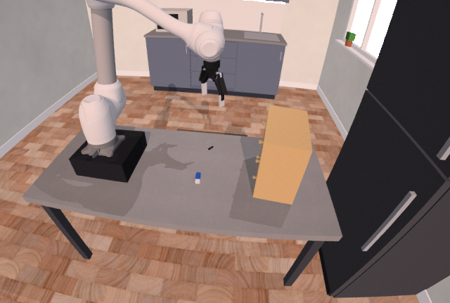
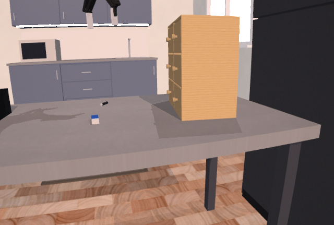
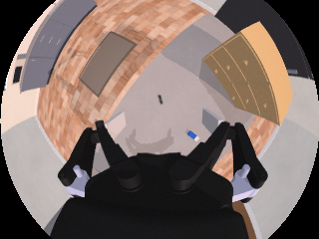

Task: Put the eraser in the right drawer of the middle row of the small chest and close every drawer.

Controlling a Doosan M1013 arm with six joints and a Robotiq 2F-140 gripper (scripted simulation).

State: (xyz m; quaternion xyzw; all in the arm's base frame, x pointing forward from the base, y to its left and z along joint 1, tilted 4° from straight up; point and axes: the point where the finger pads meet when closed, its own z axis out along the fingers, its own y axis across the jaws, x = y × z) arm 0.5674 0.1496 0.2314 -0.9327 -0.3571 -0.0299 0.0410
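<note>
Toward the counter's left edge [image 1: 163, 197] [image 2: 121, 141] [image 3: 145, 107], near its far corner, black block [image 1: 133, 162] [image 2: 3, 101] carries the arm.

Next rightward: eraser [image 1: 197, 178] [image 2: 94, 119] [image 3: 192, 134], blue and white, lying around mid-counter, well apart from the left and right edges. Long axis runs roughly from near edge to far edge, blue end toward the far edge. Pen [image 1: 210, 147] [image 2: 104, 103] [image 3: 159, 100] slightly farther right, closer to the far edge.

Hand [image 1: 212, 97] [image 2: 102, 24] [image 3: 162, 117]: high above counter level, fingers wide apart, nothing between them. Judged from the three views, eraser lies below the hand and off toward the near edge. Wrist view shows the eraser's long axis slanting against the line between the fingers; a grasp across its narrow sides would probably want a wrist turn as well as the shift and descent.

Toward the right edge: chest [image 1: 281, 169] [image 2: 209, 68] [image 3: 279, 75], fronts facing the left edge, drawers apparently in. Target should be the middle-row drawer on the near-edge side, knob [image 2: 175, 68] visible from outside. Opening it remains to be done; estimate: task at its outset.
</note>
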